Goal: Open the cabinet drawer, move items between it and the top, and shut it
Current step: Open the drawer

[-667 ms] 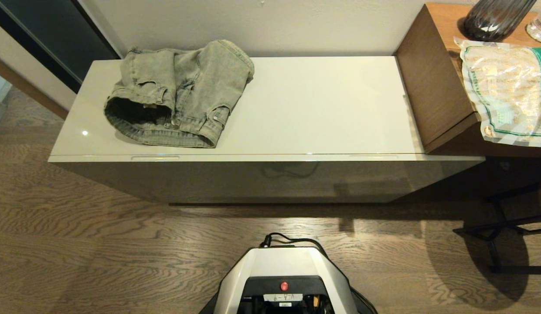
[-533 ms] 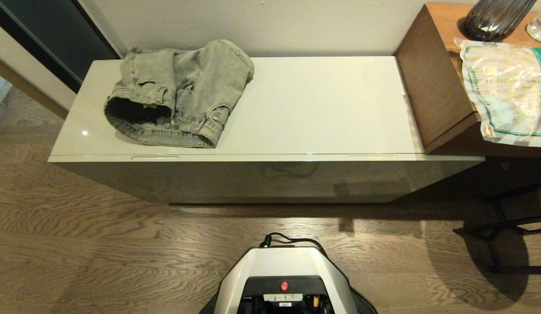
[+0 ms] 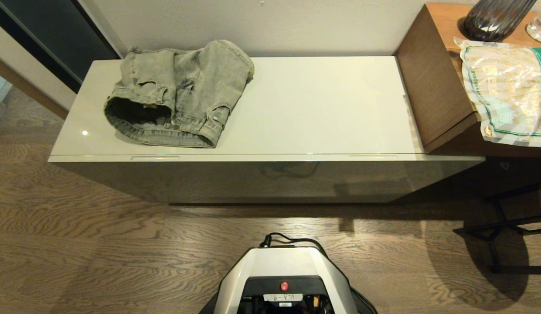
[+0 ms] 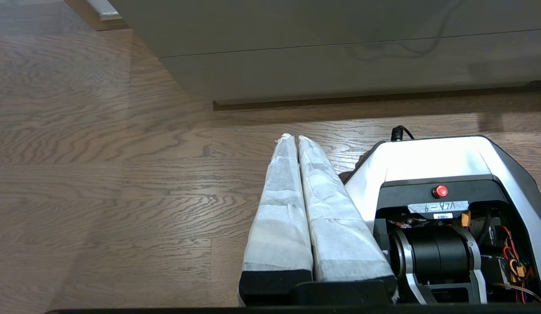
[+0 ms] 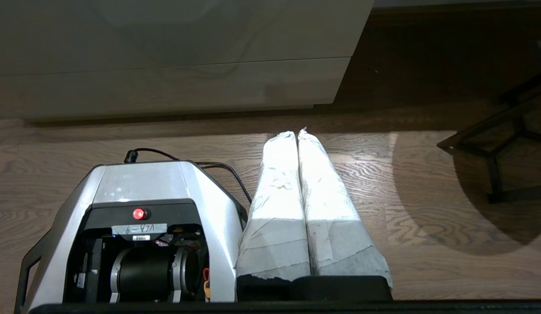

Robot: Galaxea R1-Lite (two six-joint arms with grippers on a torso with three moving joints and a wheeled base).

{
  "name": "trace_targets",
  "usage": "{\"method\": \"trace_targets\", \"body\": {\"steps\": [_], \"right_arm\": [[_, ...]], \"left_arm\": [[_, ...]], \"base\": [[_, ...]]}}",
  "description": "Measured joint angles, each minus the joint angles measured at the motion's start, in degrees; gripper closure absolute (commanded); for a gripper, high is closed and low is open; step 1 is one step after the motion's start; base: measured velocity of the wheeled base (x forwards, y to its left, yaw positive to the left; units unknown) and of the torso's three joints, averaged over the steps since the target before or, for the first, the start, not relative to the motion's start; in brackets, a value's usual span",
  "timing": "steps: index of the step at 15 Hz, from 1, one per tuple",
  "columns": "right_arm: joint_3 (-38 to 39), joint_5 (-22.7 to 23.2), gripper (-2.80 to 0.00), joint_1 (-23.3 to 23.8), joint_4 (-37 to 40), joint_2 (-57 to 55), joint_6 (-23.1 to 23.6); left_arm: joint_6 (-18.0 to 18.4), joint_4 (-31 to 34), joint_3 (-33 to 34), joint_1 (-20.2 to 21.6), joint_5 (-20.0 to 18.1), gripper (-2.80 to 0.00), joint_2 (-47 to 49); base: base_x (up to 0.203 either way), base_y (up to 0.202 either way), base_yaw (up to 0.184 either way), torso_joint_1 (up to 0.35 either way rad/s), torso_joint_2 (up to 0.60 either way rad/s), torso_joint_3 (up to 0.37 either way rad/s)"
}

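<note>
My left claw (image 4: 295, 138) hangs parked beside my base (image 3: 287, 270), low over the wooden floor (image 3: 100, 244), its two wrapped fingers (image 4: 281, 205) pressed together and clenched on nothing. Ahead of it stands the low glossy cabinet, whose drawer (image 3: 270, 179) is closed, its mirror-like front flush under the top (image 3: 322, 104), so I cannot see anything inside. On the left part of that top lies the folded grey-green denim garment (image 3: 178, 91), its far edge near the wall (image 3: 270, 26), its near hem short of the front edge; the rest of the panel to its right is bare. Further right, a brown wooden tabletop (image 3: 444, 17) butts against the cabinet's end and stands higher, carrying a green-printed crinkly bag (image 3: 505, 87) that overhangs its near edge, with a dark ribbed vase (image 3: 497, 17) behind it. Below it, a dark metal frame (image 3: 501, 226) stands on the floor. My right claw (image 5: 297, 133) is parked on the other side of my base, fingers likewise clenched together and empty.
</note>
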State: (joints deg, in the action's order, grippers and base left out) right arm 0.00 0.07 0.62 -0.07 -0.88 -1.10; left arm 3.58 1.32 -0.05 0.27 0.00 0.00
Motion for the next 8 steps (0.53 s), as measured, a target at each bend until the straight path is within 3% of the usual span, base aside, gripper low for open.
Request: {"method": "trace_targets", "body": {"steps": [5,8], "right_arm": [[0.0,0.01,0.0,0.0,0.02,0.0,-0.04],[0.0,0.0,0.0,0.01,0.07,0.0,-0.04]], "left_arm": [[-0.01,0.0,-0.02,0.04,0.0,0.0,0.0],[-0.01,0.0,-0.05,0.0,0.07,0.0,0.0]], "base": [[0.0,0.0,0.0,0.001,0.01,0.006],[0.0,0.0,0.0,0.136,0.13,0.283]]}}
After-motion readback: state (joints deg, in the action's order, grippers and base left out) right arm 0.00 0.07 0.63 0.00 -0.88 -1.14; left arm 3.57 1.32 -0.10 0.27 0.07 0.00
